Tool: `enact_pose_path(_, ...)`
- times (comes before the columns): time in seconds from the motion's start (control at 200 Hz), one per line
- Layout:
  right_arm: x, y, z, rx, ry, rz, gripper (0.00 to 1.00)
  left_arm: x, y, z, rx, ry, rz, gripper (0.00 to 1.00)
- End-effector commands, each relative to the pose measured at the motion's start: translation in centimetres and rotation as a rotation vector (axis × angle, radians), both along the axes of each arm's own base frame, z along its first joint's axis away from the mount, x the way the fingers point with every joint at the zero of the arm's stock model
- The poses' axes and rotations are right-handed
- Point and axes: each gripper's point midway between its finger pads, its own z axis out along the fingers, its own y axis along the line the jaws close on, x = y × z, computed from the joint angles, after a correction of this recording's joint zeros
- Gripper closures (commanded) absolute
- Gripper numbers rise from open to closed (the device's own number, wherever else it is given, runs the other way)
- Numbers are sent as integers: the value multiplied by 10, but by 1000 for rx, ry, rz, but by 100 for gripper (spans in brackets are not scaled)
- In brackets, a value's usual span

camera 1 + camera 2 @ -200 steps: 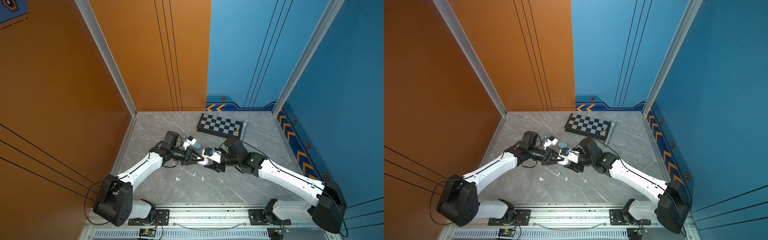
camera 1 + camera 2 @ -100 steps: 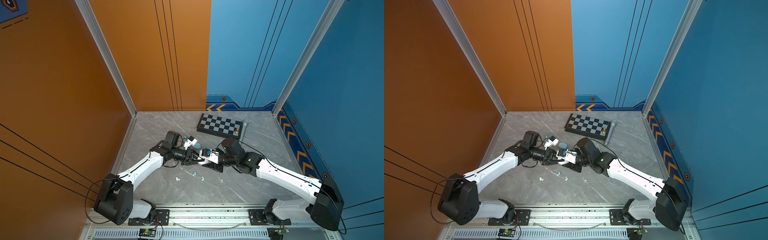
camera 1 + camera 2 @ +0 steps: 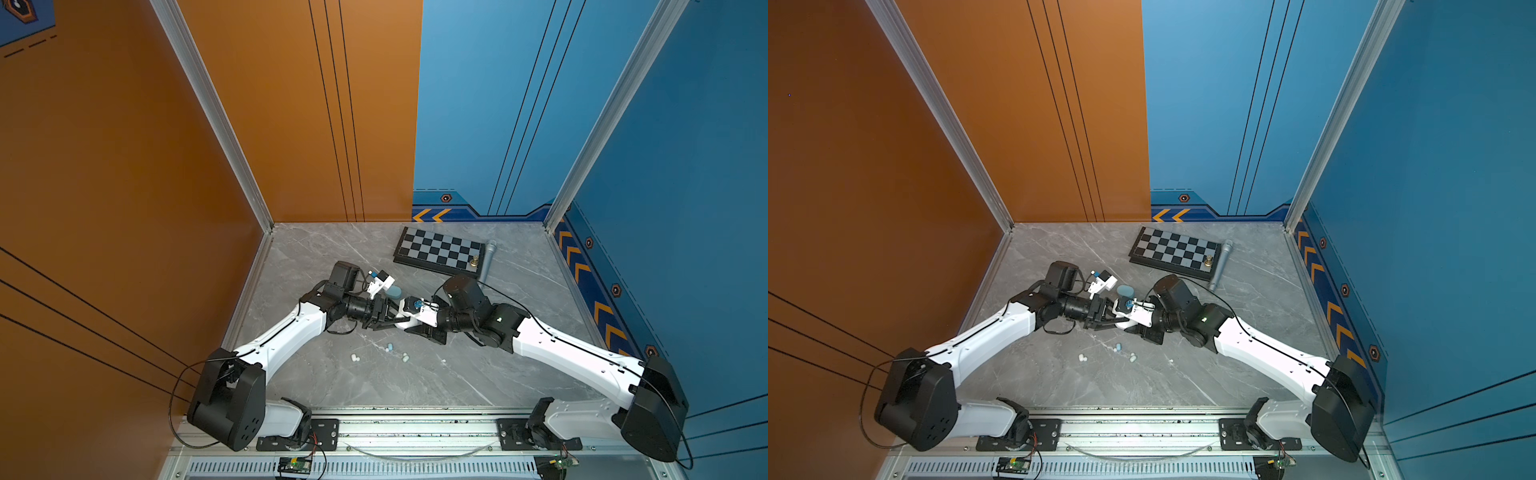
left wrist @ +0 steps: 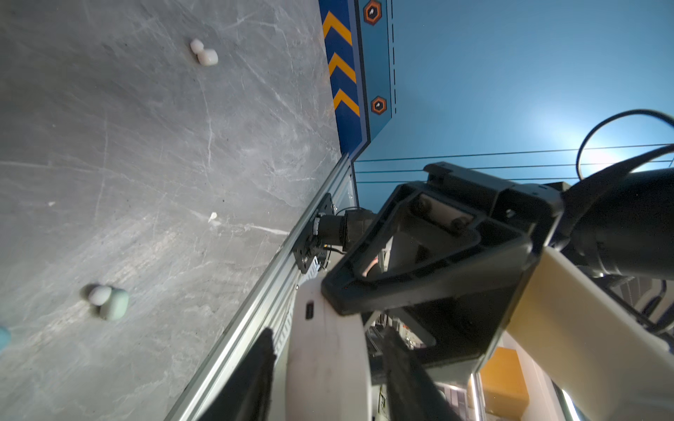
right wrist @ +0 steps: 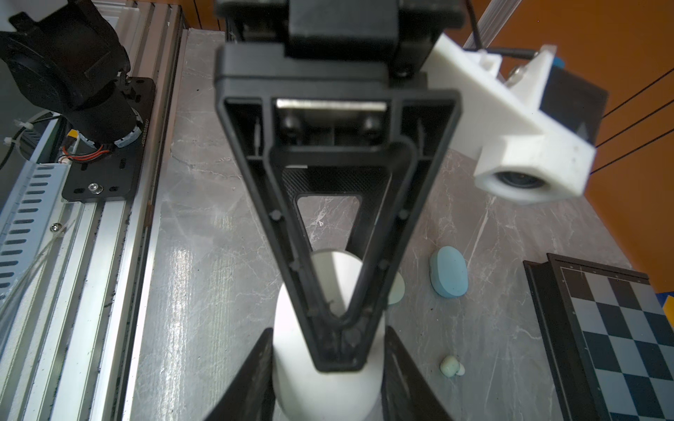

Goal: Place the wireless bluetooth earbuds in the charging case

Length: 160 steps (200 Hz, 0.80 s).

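A white charging case (image 5: 324, 386) hangs above the table's middle, where both grippers meet. My right gripper (image 5: 328, 331) is shut on it, both fingers against its sides. My left gripper (image 4: 330, 333) stands open around the same case (image 4: 328, 357), with a gap at each finger. In both top views the two grippers (image 3: 395, 321) (image 3: 1121, 320) overlap tip to tip. Loose earbuds lie on the table below: a white one (image 3: 354, 357), a blue one (image 3: 390, 346) and a pale one (image 3: 405, 356). Another earbud (image 5: 451, 366) lies beside the right fingers.
A closed light blue case (image 3: 394, 292) (image 5: 448, 271) lies just behind the grippers. At the back right sits a chessboard (image 3: 438, 253) carrying a gold chess piece (image 3: 473, 262), with a grey cylinder (image 3: 487, 259) alongside. A metal rail (image 3: 395, 419) runs along the front.
The right gripper came in toward the left one and closed on the white case. The left gripper, which was holding that case, has opened its jaws.
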Motion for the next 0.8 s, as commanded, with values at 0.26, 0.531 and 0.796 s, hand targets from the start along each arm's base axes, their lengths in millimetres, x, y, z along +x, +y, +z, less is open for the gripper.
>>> enact_pose_path(0.26, -16, -23, 47, 125, 165, 12, 83, 6, 30, 41, 15, -723, 139, 36)
enact_pose_path(0.531, -25, -23, 75, 215, 315, 49, 87, -25, 27, 60, 21, -1182, 6, 35)
enact_pose_path(0.796, -39, -19, 76, 183, 358, 92, 87, -39, 6, 79, -91, -1170, -120, 38)
